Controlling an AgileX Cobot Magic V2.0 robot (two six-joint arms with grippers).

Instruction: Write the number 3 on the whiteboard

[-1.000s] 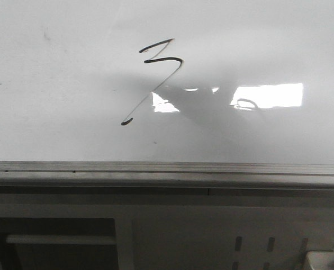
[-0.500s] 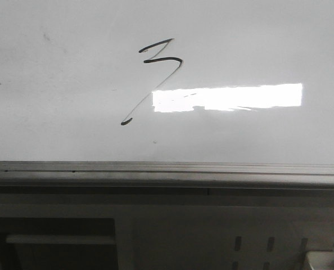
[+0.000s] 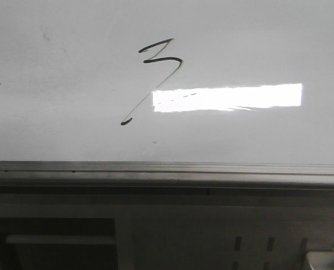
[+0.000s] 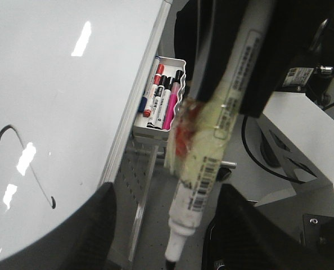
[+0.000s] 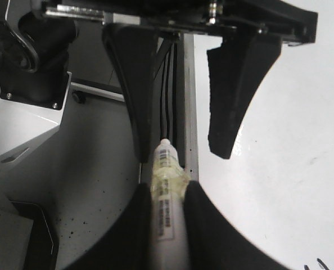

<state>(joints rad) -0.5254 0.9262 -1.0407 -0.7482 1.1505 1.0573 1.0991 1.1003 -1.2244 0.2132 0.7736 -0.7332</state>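
The whiteboard (image 3: pixel 71 112) fills the front view and bears a thin slanted black number 3 (image 3: pixel 158 67) with a long faint tail, left of a bright light reflection (image 3: pixel 229 97). No gripper shows in the front view. In the right wrist view my right gripper (image 5: pixel 166 188) is shut on a white marker (image 5: pixel 167 169) wrapped in yellowish tape, off the board beside its edge. My left gripper (image 4: pixel 167 194) is open, and the marker's nib end (image 4: pixel 181 219) points between its spread fingers without touching them. The 3 (image 4: pixel 8 127) also shows in the left wrist view.
A grey metal edge strip (image 3: pixel 167 171) runs along the board's near side, with a perforated panel (image 3: pixel 268 244) below. A small white tray (image 4: pixel 161 95) with several markers hangs at the board's edge. Black cables (image 4: pixel 257 157) and an arm base (image 5: pixel 32 56) lie off the board.
A few seconds ago a dark shadow lay across the light reflection beside the 3. It has gone and the reflection is now whole. The 3 is unchanged.
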